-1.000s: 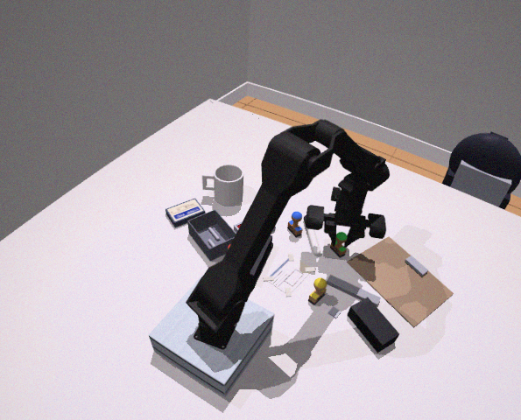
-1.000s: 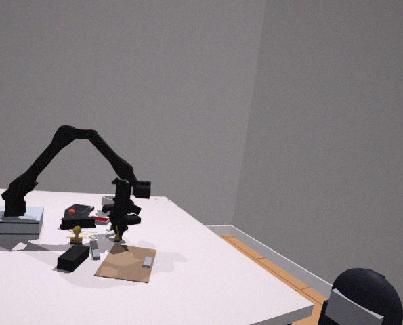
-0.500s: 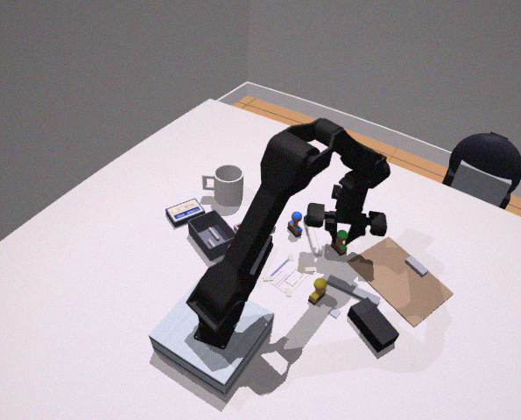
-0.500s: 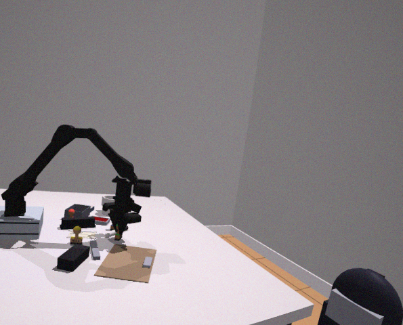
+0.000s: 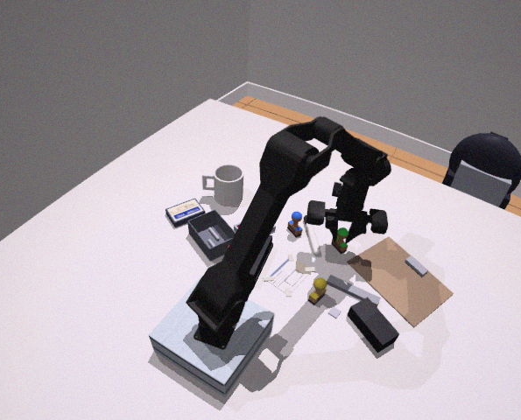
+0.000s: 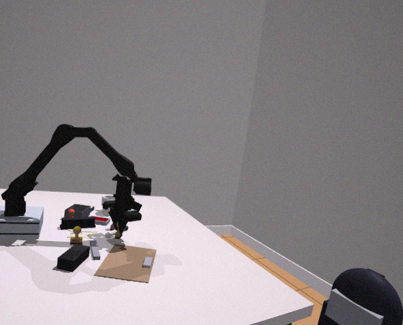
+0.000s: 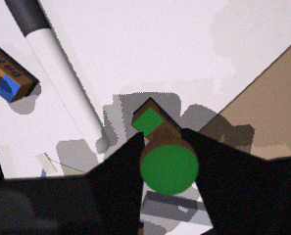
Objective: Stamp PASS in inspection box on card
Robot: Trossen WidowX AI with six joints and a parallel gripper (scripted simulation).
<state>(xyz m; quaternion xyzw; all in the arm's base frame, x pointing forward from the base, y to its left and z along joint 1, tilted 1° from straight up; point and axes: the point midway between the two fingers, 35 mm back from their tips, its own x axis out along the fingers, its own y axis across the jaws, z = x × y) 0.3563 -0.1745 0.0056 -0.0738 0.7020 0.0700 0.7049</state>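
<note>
My gripper point(image 5: 341, 240) point(image 6: 118, 229) point(image 7: 163, 136) is shut on the green-topped stamp point(image 5: 342, 233) point(image 6: 118, 235) point(image 7: 169, 168), gripped at its brown handle. The stamp is upright and seems just off the table, with its shadow apart from it. Its lettering is not readable. The white card point(image 5: 279, 282) has a printed box and light pieces at its corners; a shadow crosses one side. A red ink pad point(image 6: 101, 219) is mostly hidden behind the arm in the top view. A yellow stamp point(image 5: 319, 284) point(image 6: 76, 229) and a blue stamp point(image 5: 296, 217) point(image 7: 8, 88) stand near the card.
A white marker point(image 5: 313, 239) point(image 7: 67, 73) lies between the blue and green stamps. A brown board point(image 5: 410, 289) point(image 6: 124, 262), grey bar point(image 5: 353, 289) and black block point(image 5: 372, 323) are on the near side. A dark tray point(image 5: 199, 237), flat box point(image 5: 185, 211) and mug point(image 5: 228, 187) stand beyond the arm.
</note>
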